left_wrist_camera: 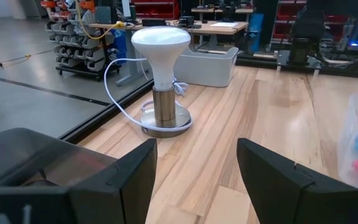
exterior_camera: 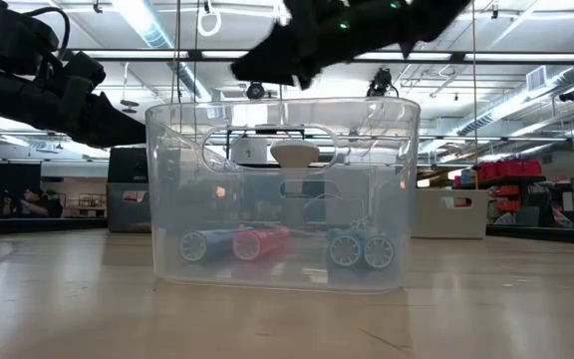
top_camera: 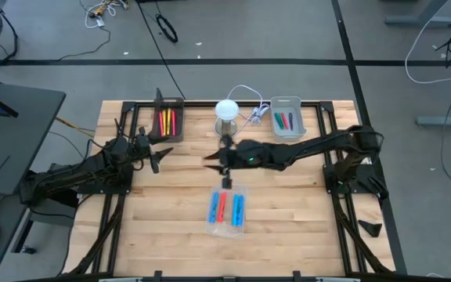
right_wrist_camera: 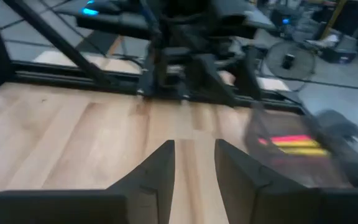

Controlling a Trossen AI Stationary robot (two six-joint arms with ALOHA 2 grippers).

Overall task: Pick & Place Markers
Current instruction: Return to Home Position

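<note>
Hanging empty, right jaws narrowly parted, left jaws wide

On the tabletop (top_camera: 171, 204), the front bin (top_camera: 227, 229) sits at centre with markers (top_camera: 221, 207) in it. Behind it, a lamp (top_camera: 226, 111) stands between the back-left bin (top_camera: 171, 102) and the back-right bin (top_camera: 286, 100), each also holding markers.

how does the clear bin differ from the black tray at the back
The clear bin is see-through; the black tray is dark and opaque. The clear bin sits in the middle of the table; the black tray stands at its far edge, toward the left. The clear bin holds blue and red markers; the black tray holds red and yellow markers. Both are rectangular, with markers lying flat inside.
</note>
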